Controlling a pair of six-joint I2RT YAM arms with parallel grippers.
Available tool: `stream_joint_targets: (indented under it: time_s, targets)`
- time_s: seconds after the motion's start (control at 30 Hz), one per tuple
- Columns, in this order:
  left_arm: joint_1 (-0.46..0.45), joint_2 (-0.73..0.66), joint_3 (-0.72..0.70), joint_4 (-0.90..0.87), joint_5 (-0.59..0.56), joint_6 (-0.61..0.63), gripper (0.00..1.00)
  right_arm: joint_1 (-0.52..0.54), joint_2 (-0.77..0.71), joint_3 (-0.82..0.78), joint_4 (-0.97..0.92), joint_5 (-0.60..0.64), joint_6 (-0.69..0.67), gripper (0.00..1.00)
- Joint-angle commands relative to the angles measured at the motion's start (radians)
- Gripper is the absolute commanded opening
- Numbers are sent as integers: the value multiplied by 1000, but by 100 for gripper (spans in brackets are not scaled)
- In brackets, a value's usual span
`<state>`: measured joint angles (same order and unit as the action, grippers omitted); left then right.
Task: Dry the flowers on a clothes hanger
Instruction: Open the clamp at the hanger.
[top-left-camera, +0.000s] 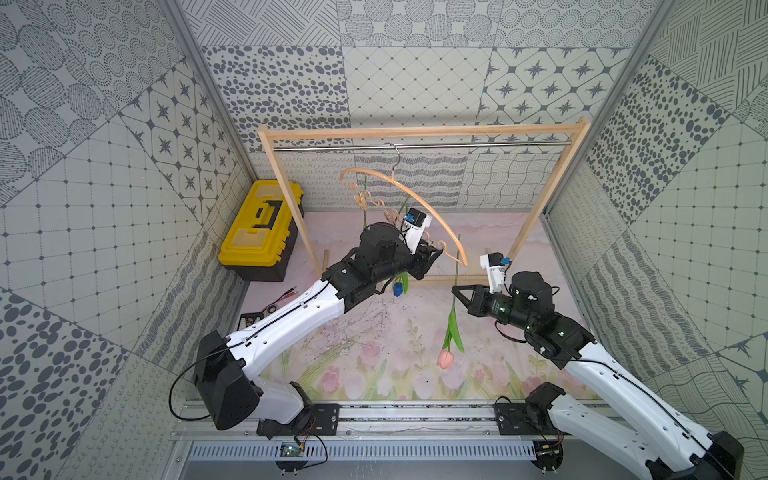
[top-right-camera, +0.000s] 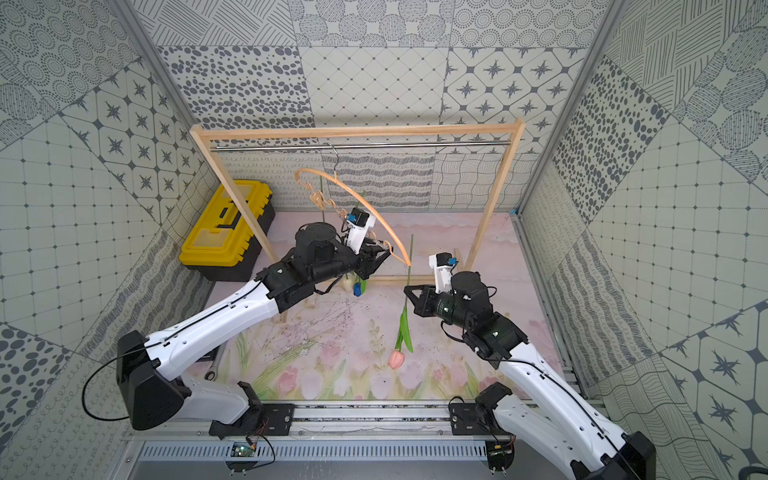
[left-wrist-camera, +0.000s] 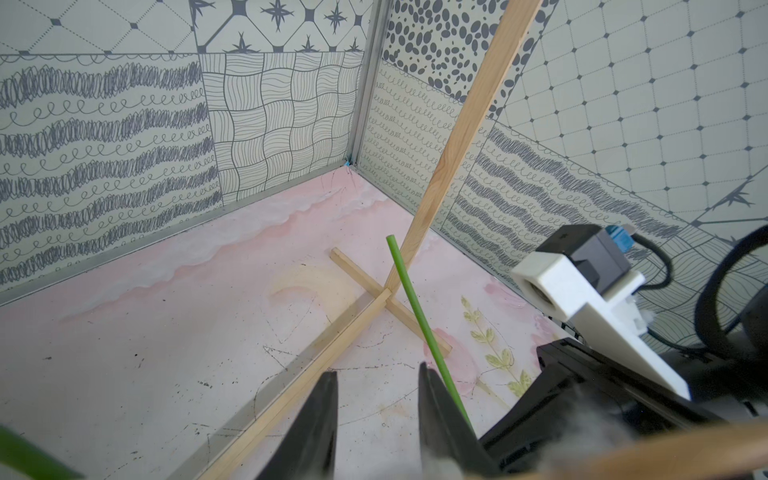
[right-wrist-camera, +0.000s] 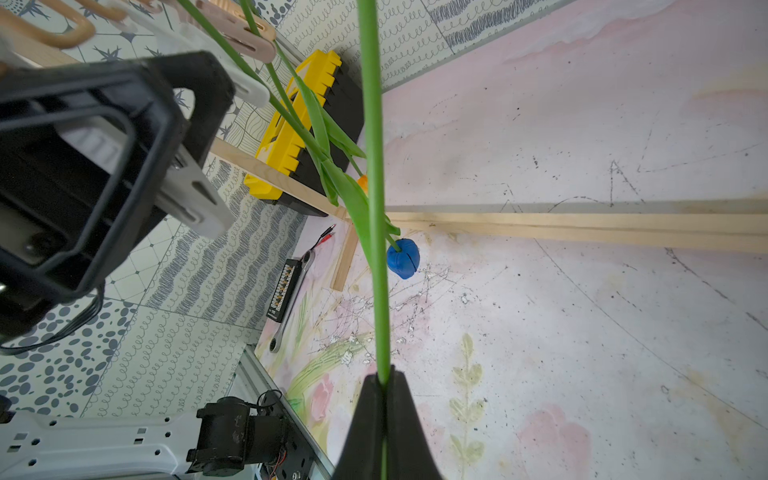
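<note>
The clothes hanger (top-left-camera: 459, 253) hangs by its hook from the steel rod, turned end-on toward me. Three flowers hang head down from its rail: blue (right-wrist-camera: 402, 257), yellow (right-wrist-camera: 362, 183) and cream (top-right-camera: 347, 282). My right gripper (right-wrist-camera: 384, 380) is shut on the stem (right-wrist-camera: 376, 166) of the pink tulip (top-left-camera: 444, 358). The stem stands upright, head down, its cut end just beside the hanger's near tip. My left gripper (left-wrist-camera: 376, 374) is at the rail's near end, tips narrowly apart. A blurred whitish clip sits between the bases of its jaws. The pink tulip's stem (left-wrist-camera: 415, 307) passes just outside one finger.
A large wooden frame (top-left-camera: 415, 133) with a steel rod (top-left-camera: 457, 144) stands across the back, its foot bars (right-wrist-camera: 582, 226) lying on the mat. A yellow toolbox (top-left-camera: 259, 228) sits at the back left. A ratchet wrench (right-wrist-camera: 291, 303) and a bit holder (right-wrist-camera: 282, 291) lie near the left wall.
</note>
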<state>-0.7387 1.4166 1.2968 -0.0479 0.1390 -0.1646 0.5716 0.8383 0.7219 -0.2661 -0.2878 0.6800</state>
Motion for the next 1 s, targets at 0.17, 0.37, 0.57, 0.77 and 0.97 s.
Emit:
stream_joint_targets:
  time_s: [0.17,0.37,0.57,0.77,0.97]
  targets:
    - [5,-21,0,70,77,-2,19,-1,-11,36,22,-12,-18,0]
    - [5,-21,-27,123,110,-110,11,1,-5,8,110,-72,18,0]
    - [6,-15,-111,318,160,-336,8,43,25,-65,360,-120,117,0]
    - [6,-21,-180,476,146,-454,5,87,82,-46,444,-98,122,0]
    - [7,-38,-214,531,114,-470,4,117,90,-44,473,-62,122,0]
